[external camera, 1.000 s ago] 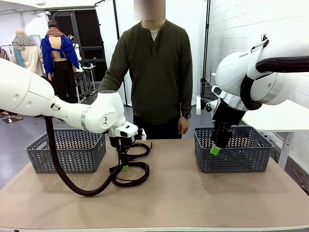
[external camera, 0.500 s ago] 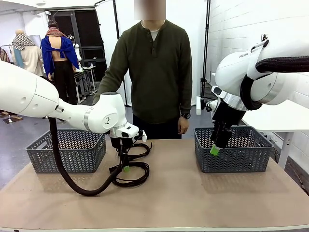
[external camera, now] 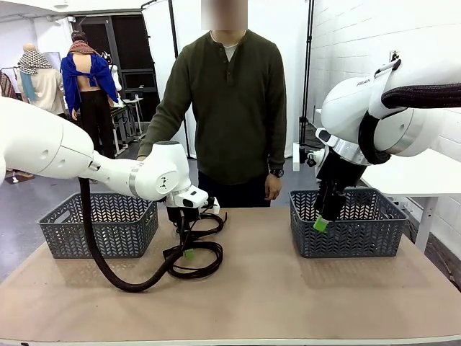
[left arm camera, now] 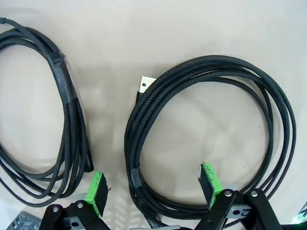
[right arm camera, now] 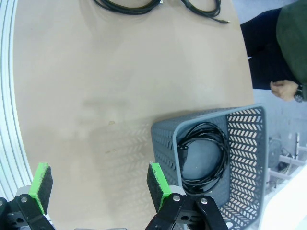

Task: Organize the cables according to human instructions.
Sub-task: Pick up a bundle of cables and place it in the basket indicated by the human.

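Note:
Two black cable coils lie on the table left of centre: a near coil (external camera: 204,268) and a far coil (external camera: 207,223). My left gripper (external camera: 186,247) hangs open just above the near coil. In the left wrist view its green pads (left arm camera: 97,190) straddle one side of that coil (left arm camera: 148,106), which ends in a metal plug (left arm camera: 145,85); the far coil (left arm camera: 72,120) lies to the left. My right gripper (external camera: 322,220) stands open over the right basket's near wall. Another cable (right arm camera: 206,153) lies inside that basket (right arm camera: 165,132); my right gripper (right arm camera: 99,181) holds nothing. The human (external camera: 227,108) stands behind the table.
A grey basket (external camera: 101,225) stands at the left and a second grey basket (external camera: 349,241) at the right. My left arm's thick black hose (external camera: 108,270) droops onto the table beside the coils. The person's hand (external camera: 274,189) hangs at the far edge.
My left arm's wrist has edged slightly to the right above the coils. The right arm and the cables have not moved.

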{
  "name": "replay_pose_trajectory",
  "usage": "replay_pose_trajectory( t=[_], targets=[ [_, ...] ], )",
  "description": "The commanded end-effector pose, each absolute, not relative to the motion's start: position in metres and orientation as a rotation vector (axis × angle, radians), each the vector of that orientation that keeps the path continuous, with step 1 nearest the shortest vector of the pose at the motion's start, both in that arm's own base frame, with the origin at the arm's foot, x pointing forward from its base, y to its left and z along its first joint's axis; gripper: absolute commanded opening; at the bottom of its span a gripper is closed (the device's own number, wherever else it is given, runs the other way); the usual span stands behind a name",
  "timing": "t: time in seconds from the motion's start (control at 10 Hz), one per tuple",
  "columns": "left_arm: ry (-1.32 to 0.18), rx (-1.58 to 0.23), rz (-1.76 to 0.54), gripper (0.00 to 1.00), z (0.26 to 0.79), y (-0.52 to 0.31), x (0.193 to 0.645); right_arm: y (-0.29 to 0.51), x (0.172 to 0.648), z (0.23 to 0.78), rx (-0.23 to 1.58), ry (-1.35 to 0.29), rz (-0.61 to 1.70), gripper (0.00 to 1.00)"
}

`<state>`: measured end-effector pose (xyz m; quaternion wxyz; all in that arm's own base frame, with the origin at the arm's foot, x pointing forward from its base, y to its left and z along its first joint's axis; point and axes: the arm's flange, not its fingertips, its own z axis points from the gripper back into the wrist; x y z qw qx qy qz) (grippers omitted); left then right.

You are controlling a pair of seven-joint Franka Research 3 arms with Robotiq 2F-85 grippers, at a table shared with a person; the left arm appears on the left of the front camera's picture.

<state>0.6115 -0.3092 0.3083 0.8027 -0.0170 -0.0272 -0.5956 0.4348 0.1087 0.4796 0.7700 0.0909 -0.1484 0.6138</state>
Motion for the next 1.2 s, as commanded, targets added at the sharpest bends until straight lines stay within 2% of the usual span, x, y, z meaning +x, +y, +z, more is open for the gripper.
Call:
replay_pose_trajectory(
  t=[0.0, 0.6, 1.1],
  targets=[
    [-0.025, -0.042, -1.302, 1.0, 0.3068, -0.3087, 0.6202, 0.1104, 0.438, 0.4798, 0.188, -0.319, 1.321, 1.0],
    [-0.001, -0.067, -1.29, 0.98, 0.2991, -0.3101, 0.6229, 0.1104, 0.438, 0.4798, 0.188, -0.319, 1.321, 1.0],
    [-0.01, -0.07, -1.291, 0.05, 0.301, -0.3133, 0.6203, 0.1104, 0.438, 0.4798, 0.188, -0.319, 1.321, 1.0]
  ],
)
